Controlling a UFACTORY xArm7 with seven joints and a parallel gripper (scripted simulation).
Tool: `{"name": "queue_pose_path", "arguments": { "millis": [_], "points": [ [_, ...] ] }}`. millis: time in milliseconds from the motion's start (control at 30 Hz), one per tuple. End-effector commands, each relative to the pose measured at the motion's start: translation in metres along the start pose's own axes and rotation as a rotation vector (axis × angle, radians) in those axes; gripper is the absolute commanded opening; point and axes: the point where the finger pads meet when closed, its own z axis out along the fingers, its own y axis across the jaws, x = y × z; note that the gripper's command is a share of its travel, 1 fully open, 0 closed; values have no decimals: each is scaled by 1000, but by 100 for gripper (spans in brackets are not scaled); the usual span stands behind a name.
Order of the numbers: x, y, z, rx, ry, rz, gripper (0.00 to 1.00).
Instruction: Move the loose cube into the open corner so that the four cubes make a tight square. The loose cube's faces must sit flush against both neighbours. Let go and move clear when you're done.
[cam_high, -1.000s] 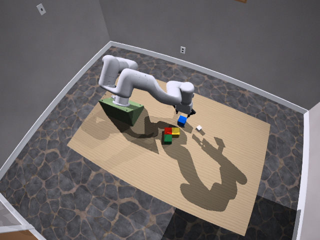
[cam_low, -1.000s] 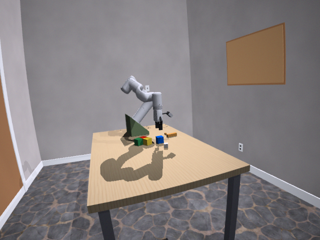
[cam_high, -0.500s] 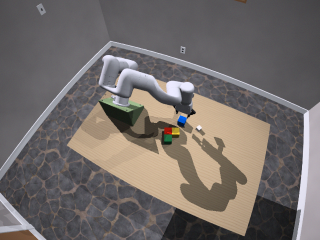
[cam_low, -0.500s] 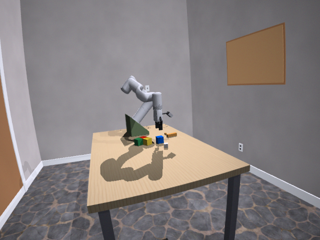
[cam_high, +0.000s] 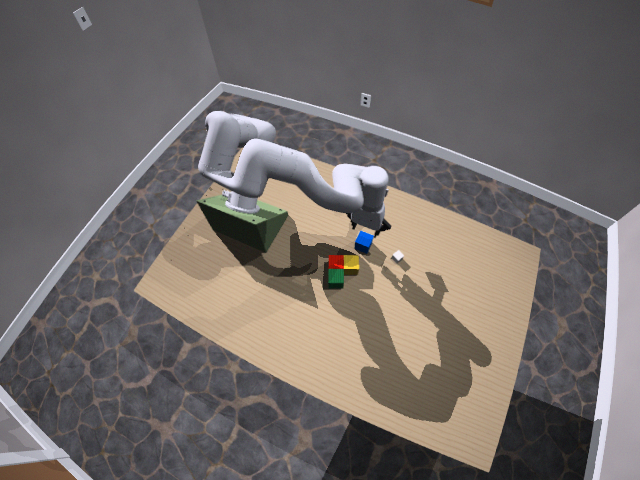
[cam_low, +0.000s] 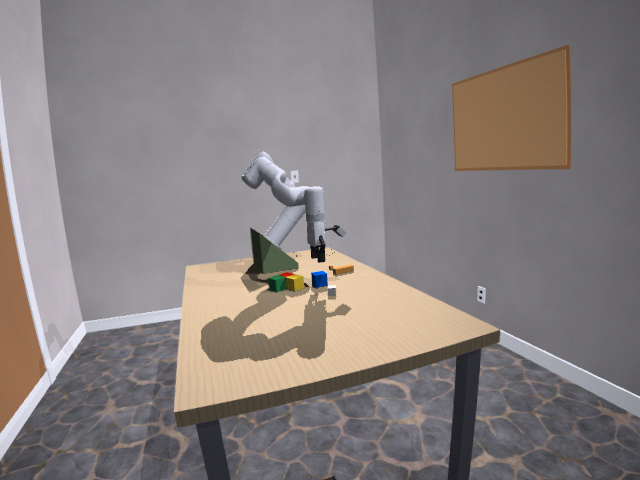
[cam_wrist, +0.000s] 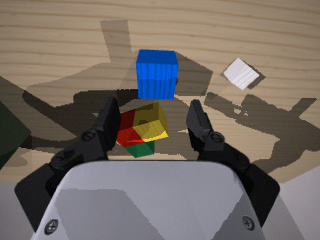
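Spread wide and grasping nothing, the end effector (cam_wrist: 152, 120) hangs above the counter (cam_high: 268, 330) with its two black fingers pointing down; in the wrist view the red, yellow and green cubes show in the gap between them, lower down on the counter.

In the top view the blue cube (cam_high: 364, 241), the loose one, rests flat on the counter just at 6 o'clock of the end effector (cam_high: 370, 226), untouched. It sits apart from the other three, at about 1 o'clock of the yellow cube (cam_high: 351, 262), with a strip of bare wood between them.

The red cube (cam_high: 336, 261), yellow cube and green cube (cam_high: 336, 277) form an L, faces touching: yellow at 3 o'clock of red, green at 6 o'clock of red. The unfilled corner lies at 3 o'clock of green and 6 o'clock of yellow, on the far side of the L from the blue cube.

A small white block (cam_high: 398, 255) lies at 3 o'clock of the blue cube, near but separate. In the exterior view an orange bar (cam_low: 342, 269) lies on the counter at roughly 1 o'clock of the blue cube (cam_low: 319, 279).

The white arm (cam_high: 289, 173) reaches out from a green wedge-shaped base (cam_high: 268, 232) standing at 9 o'clock of the cubes in the top view, and its shadow falls across the wood.
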Motion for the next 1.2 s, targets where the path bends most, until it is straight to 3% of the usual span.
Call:
{"name": "queue_pose_path", "arguments": {
  "millis": [0,1167],
  "points": [
    [0,1,3,-4,-1,0,84],
    [-1,3,37,-4,-1,0,84]
  ]
}}
